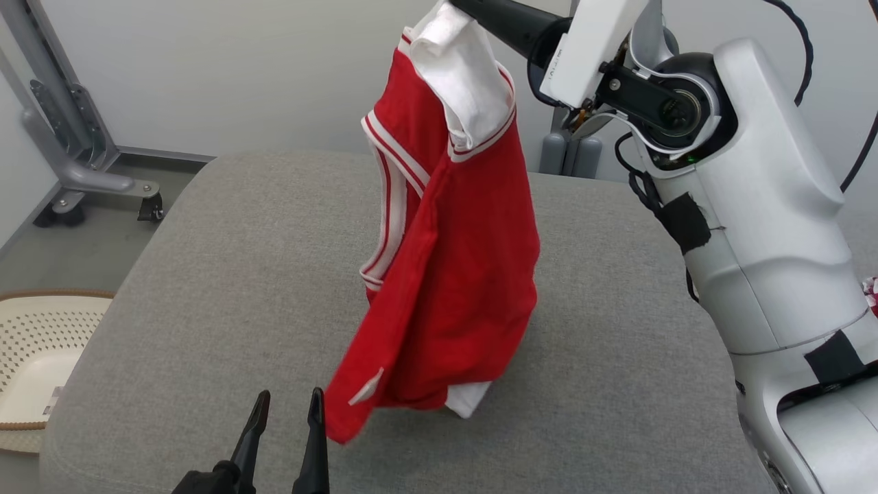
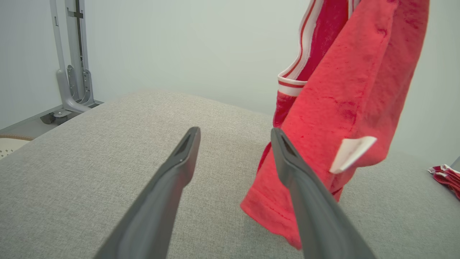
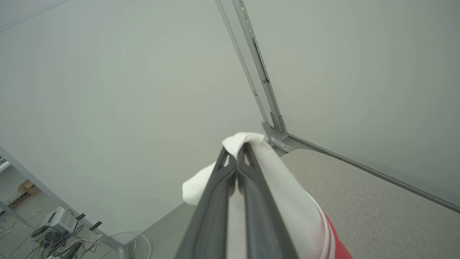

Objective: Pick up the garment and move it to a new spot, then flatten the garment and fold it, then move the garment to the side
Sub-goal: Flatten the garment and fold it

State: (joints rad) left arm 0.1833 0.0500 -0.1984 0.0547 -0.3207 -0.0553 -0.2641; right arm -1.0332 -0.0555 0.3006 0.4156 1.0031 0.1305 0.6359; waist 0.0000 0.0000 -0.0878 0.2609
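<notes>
The garment (image 1: 459, 274) is a red shirt with white stripes and white sleeves. It hangs upright over the grey padded table (image 1: 226, 274), its lower hem touching or just above the surface. My right gripper (image 3: 235, 153) is shut on a white sleeve of the garment (image 3: 280, 187) at the top. In the head view that arm reaches in from the upper right. My left gripper (image 1: 287, 403) stands open near the table's front edge, just left of the hanging hem (image 2: 273, 212). Nothing sits between its fingers (image 2: 187, 151).
A cream perforated basket (image 1: 34, 350) stands on the floor at the left. A grey metal stand on casters (image 1: 75, 144) is at the back left. Another red and white cloth (image 2: 445, 176) lies at the table's right side. My right arm's pale body (image 1: 768, 226) fills the right.
</notes>
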